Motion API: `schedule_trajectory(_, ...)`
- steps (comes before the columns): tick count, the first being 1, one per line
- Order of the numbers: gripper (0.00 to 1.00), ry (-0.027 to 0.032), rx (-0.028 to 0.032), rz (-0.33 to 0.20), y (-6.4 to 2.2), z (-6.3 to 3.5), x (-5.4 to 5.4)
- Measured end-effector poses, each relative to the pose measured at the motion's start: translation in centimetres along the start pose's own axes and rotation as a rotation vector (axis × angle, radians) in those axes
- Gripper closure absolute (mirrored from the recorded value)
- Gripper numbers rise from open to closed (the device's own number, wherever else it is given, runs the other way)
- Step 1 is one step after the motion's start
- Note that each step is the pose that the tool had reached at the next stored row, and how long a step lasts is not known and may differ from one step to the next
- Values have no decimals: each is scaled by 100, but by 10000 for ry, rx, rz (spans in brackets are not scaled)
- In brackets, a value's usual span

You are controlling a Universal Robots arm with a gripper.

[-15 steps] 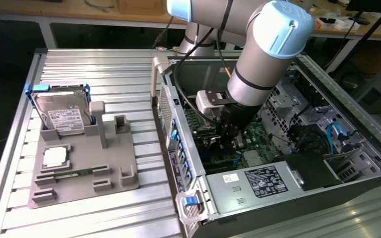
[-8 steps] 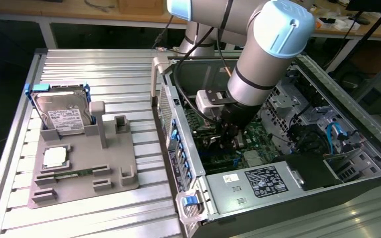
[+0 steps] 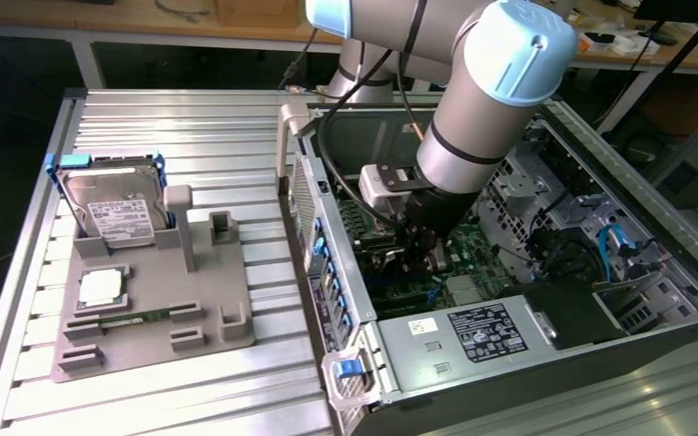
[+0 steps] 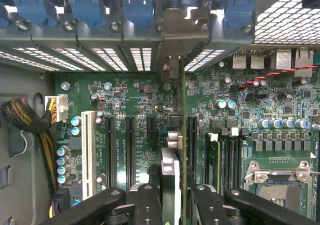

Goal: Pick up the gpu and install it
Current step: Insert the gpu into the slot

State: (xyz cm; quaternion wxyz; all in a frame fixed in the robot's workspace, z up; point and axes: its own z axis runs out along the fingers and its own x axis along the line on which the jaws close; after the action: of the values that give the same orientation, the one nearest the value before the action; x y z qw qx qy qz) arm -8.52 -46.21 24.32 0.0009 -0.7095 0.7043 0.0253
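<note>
My gripper (image 4: 175,201) is down inside the open computer case (image 3: 640,300), low over the green motherboard (image 4: 125,100). It is shut on the gpu (image 4: 182,130), a thin card seen edge-on that runs between the two black fingers (image 4: 147,205). The card stands upright along a black expansion slot (image 4: 192,142), and its metal end reaches the rear slot opening (image 4: 172,67) in the case wall. I cannot tell whether the card's edge sits in the slot. In the exterior view the gripper (image 3: 420,256) hangs under the grey-and-blue arm (image 3: 483,109), in the middle of the case.
Blue retaining clips (image 4: 135,5) line the rear wall. More slots (image 4: 129,145), the processor socket (image 4: 272,180) and braided cables (image 4: 25,117) flank the card. Outside the case, a grey fixture (image 3: 222,331) holds a hard drive (image 3: 113,204) and a green memory stick (image 3: 119,320).
</note>
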Motion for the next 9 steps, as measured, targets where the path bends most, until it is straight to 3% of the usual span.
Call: schedule_trajectory(9,72,-6,0,0,-2,2,-4)
